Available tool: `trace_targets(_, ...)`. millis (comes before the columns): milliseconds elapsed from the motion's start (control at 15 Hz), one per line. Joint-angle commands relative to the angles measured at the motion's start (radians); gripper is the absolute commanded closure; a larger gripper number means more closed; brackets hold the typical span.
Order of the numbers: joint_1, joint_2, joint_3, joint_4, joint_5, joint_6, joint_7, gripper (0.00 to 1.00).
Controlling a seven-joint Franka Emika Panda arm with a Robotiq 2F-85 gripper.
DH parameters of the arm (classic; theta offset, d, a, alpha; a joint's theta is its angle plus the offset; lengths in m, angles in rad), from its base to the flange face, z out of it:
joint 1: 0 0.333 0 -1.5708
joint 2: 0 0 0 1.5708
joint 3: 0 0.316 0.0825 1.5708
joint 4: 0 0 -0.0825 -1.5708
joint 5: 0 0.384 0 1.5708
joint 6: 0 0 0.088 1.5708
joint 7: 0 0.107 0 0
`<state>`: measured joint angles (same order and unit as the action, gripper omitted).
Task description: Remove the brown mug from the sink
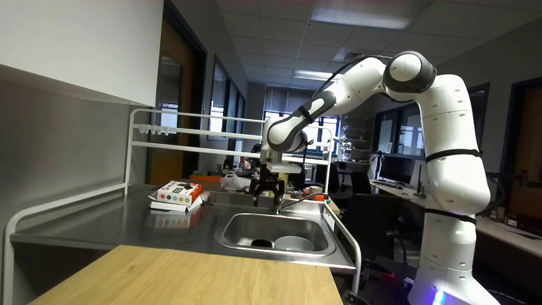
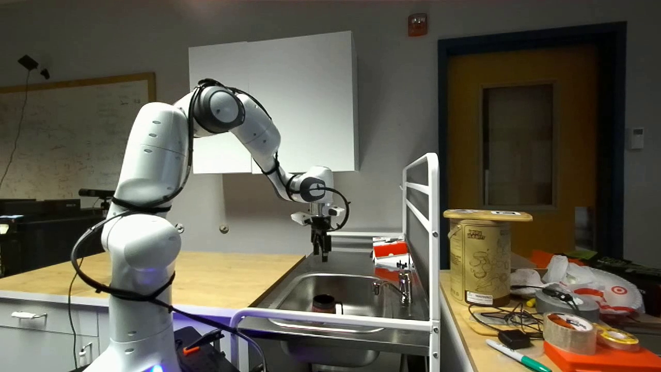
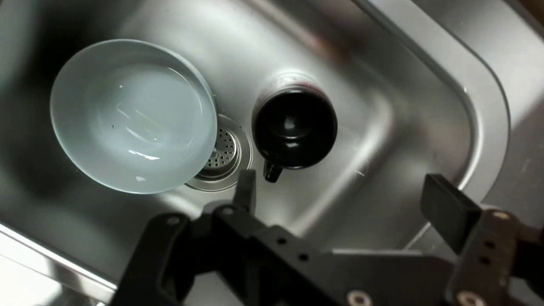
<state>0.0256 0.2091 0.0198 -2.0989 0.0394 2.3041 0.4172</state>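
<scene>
- Far left in the wrist view, there's the pale bowl (image 3: 134, 117): a stray descent could clip its edge and send it sliding.
- Here's the mug (image 3: 295, 127), upright in the sink (image 3: 233, 63); its handle (image 3: 272, 173) sticks out, so a crooked squeeze may snag it and spin the mug.
- And the gripper (image 3: 340, 176), 2 fingers (image 3: 450, 212) spread apart, nothing between them, well above!
- Far right, the sink rim (image 3: 491, 110): come down off-centre and a finger might strike it.

A board (image 2: 488, 215) caps a tan canister (image 2: 479, 261) on a bench (image 2: 472, 336), near a plastic bag (image 2: 604, 289); a tape roll (image 2: 569, 336) rests on an orange object (image 2: 601, 360) by a green-capped marker (image 2: 518, 355). In both exterior views, a red-and-white box (image 1: 178, 193) sits near a white rack (image 2: 434, 248). A pale bowl (image 3: 131, 119) stands upright in the wrist view.
</scene>
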Motion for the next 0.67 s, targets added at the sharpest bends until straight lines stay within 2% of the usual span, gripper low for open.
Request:
trace_targets(0,-0.002,0.109,-0.024,0.136,0.106,0.009,0.086,0.00)
trace_targets(200,0.005,0.191,-0.043,0.226,0.176,0.026,0.172,0.00)
trace_targets(600,-0.011,0.339,-0.097,0.346,0.233,0.013,0.378,0.00)
